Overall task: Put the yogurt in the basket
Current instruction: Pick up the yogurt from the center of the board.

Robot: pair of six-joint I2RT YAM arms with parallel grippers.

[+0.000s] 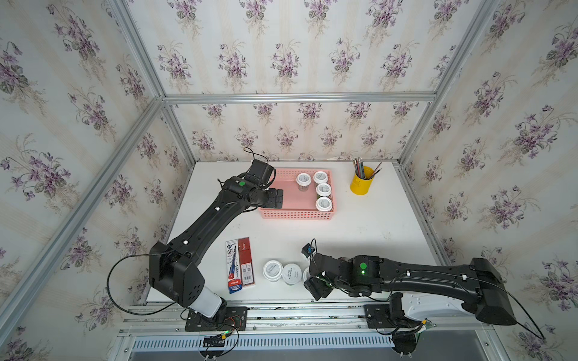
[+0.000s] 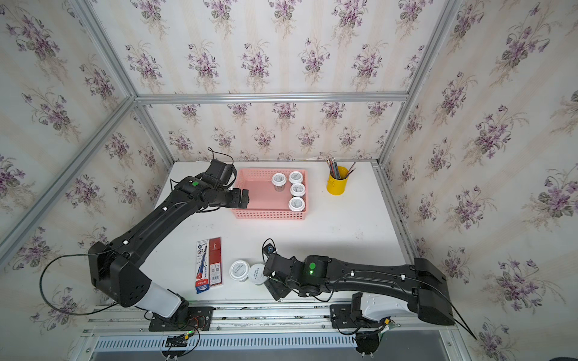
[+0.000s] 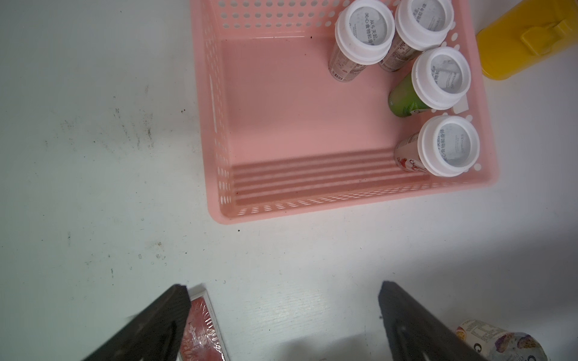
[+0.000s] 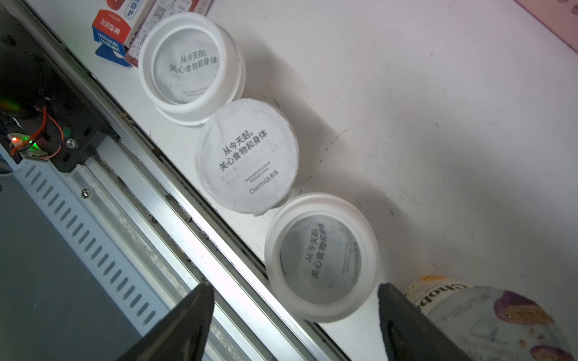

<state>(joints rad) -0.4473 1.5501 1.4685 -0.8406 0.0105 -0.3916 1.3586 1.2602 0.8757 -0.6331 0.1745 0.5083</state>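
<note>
Right gripper standing spread, empty, hovering at nearest yogurt cup, lower centre. Chobani cup crowding one finger, lower right. Closing risking clipping it, shoving cup off table edge. Left gripper spread, empty. Four cups sitting in basket, right side.

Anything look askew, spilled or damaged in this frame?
Nothing looks spilled or tipped. One oddity: the middle cup of the front row shows a bare, crinkled foil lid, while the cups either side wear rimmed white caps.
</note>
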